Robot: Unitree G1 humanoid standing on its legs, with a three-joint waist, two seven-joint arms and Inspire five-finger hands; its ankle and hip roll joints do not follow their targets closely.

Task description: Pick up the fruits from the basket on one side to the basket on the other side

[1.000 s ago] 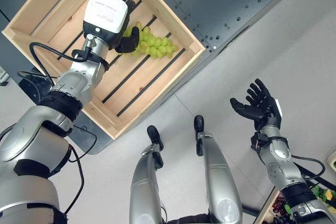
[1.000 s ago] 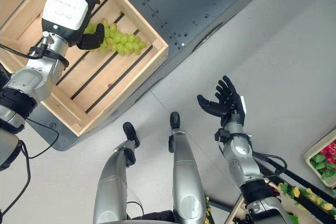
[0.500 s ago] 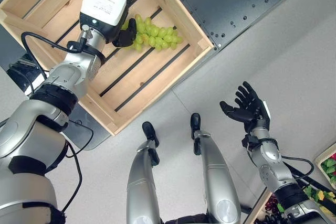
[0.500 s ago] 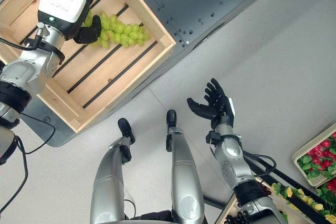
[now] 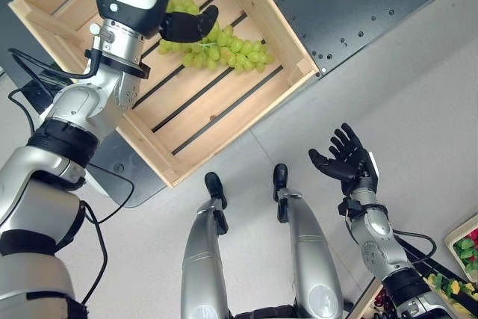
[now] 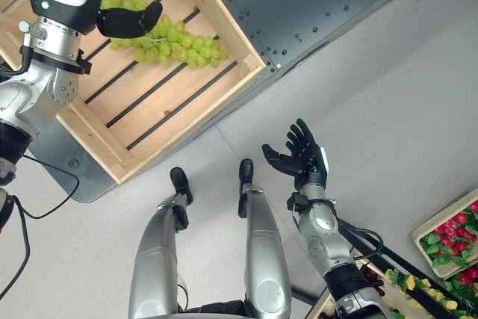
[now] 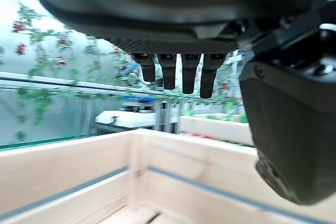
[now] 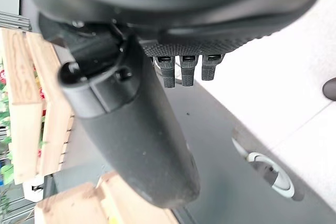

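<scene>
Left robot hand [image 5: 160, 16]: up over the wooden crate [image 5: 258, 1], fingers straight and relaxed in its wrist view, thumb sticking out over the fruit, gripping nothing.
Green grapes [image 5: 224, 44]: one bunch, lying on the crate's slats, just under and beside that thumb. Whether thumb and bunch touch, I can't tell.
Right robot hand [image 6: 302, 160]: held out above the grey floor [image 5: 418, 87], palm facing left, fingers spread, empty, well apart from the crate.
Count, crates: one big slatted crate here on the dark desk [image 5: 351, 5]; corners of two more wooden crates peek in at the lower right edge, with red fruit [image 6: 455, 227] and leaves.
Count, fruit here: one bunch of grapes, nothing else in this crate.
Stage, my read: the grapes are still to be grasped, with the left hand off them above the crate.
Risk one: that thumb sits close to the bunch; a careless move could snag the stem and drag the grapes along the slats.
Risk two: loose grapes could roll into a slat gap if the bunch gets knocked.
Risk three: a low swing back could clip the crate wall.
</scene>
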